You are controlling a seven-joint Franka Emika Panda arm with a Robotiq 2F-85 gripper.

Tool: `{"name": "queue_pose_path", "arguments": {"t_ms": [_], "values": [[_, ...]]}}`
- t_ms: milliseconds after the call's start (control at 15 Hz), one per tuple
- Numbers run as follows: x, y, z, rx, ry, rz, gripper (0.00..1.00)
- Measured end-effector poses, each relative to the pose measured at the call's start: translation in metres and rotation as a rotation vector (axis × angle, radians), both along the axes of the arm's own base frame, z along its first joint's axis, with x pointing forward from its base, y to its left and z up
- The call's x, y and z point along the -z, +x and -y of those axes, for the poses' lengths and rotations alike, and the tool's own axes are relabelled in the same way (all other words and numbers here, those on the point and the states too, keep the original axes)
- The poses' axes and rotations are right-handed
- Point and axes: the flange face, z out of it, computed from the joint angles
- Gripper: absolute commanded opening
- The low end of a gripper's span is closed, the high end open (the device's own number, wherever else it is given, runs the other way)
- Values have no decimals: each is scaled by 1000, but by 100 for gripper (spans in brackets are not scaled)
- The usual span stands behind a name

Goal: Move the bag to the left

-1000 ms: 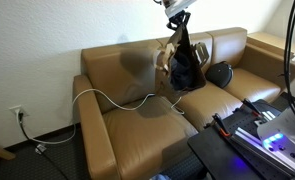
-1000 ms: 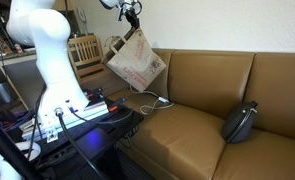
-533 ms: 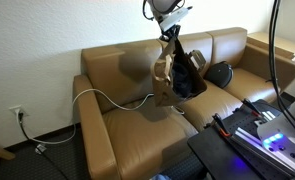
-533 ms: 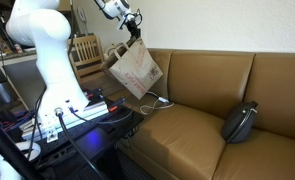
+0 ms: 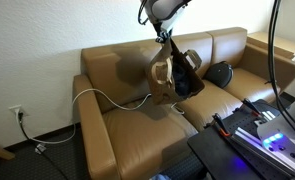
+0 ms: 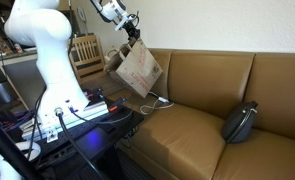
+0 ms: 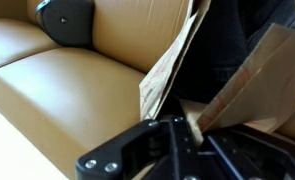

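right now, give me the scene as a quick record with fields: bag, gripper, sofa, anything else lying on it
bag: brown paper, hanging tilted in the air, clear of the seat cushions
gripper: shut on the bag's top edge, above the bag
sofa: brown, with the bag hanging in front of its backrest
black pouch: lying on a seat cushion, apart from the bag
white cable: draped across a seat cushion
task state: bag lifted, not yet set down
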Motion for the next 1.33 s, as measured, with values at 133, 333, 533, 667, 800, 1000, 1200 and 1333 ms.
{"name": "queue_pose_path", "arguments": {"t_ms": [133,333,533,667,800,1000,1200,1333], "values": [[12,-5,-14,0,-3,0,1],[22,-2,-7,12,-2,-10,0],[46,1,-12,-24,-7,-7,0],[79,2,-38,-114,-5,12,0],[103,1,-73,-193,9,37,0],[110,6,-118,-275,54,95,0],[108,10,-142,-335,120,149,0],[102,11,-154,-381,167,189,0]]}}
